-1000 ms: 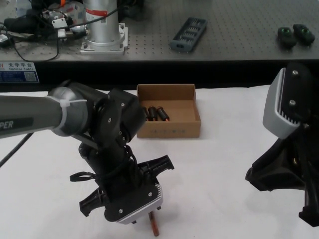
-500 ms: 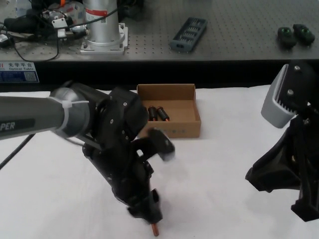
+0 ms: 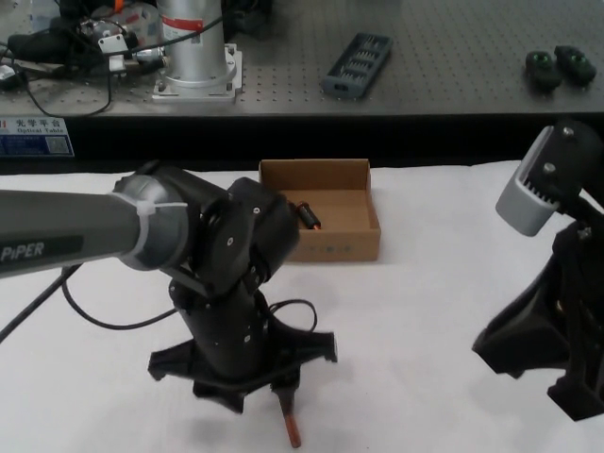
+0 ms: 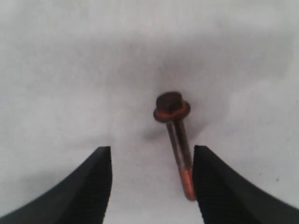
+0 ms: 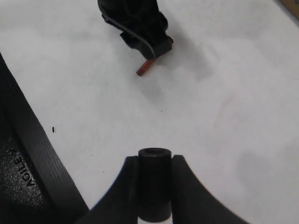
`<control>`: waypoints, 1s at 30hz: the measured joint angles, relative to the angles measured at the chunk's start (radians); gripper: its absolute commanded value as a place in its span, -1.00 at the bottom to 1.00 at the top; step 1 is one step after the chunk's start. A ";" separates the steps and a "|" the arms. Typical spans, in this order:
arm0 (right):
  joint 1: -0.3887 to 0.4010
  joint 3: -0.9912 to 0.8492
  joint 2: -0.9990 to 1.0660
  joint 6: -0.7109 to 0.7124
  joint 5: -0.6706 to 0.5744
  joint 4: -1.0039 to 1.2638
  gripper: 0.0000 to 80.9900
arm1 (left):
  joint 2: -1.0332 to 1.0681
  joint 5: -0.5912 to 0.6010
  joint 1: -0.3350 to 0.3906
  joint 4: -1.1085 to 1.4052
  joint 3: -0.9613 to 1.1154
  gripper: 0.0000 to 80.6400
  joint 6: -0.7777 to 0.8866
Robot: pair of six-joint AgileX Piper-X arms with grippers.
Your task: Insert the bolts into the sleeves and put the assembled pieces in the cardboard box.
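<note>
The high camera looks forward and down over the bench from behind and above. Each wrist camera looks down at it from nearer; all three share the bolt.

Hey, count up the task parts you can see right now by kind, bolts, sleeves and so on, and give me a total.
cardboard box: 1
loose bolt: 1
sleeve: 1
assembled piece showing in the box: 1 (the arm hides part of the box)
Total: 4
</note>
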State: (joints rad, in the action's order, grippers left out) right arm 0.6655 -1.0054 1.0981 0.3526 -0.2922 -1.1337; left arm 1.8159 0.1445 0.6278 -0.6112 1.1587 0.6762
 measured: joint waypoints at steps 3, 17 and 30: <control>0.000 0.000 0.000 0.000 0.000 -0.011 -0.94 | 0.000 -0.010 0.000 0.036 0.000 -0.03 0.087; 0.000 0.000 0.000 0.000 0.000 -0.015 -0.94 | 0.000 -0.074 0.009 -0.002 0.000 -0.14 0.372; 0.000 0.000 0.000 0.000 0.000 -0.015 -0.94 | 0.000 -0.077 0.071 -0.009 0.000 -0.14 0.363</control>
State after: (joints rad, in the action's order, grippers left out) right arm 0.6655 -1.0054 1.0981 0.3526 -0.2922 -1.1486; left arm 1.8159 0.0674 0.6984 -0.6199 1.1587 1.0392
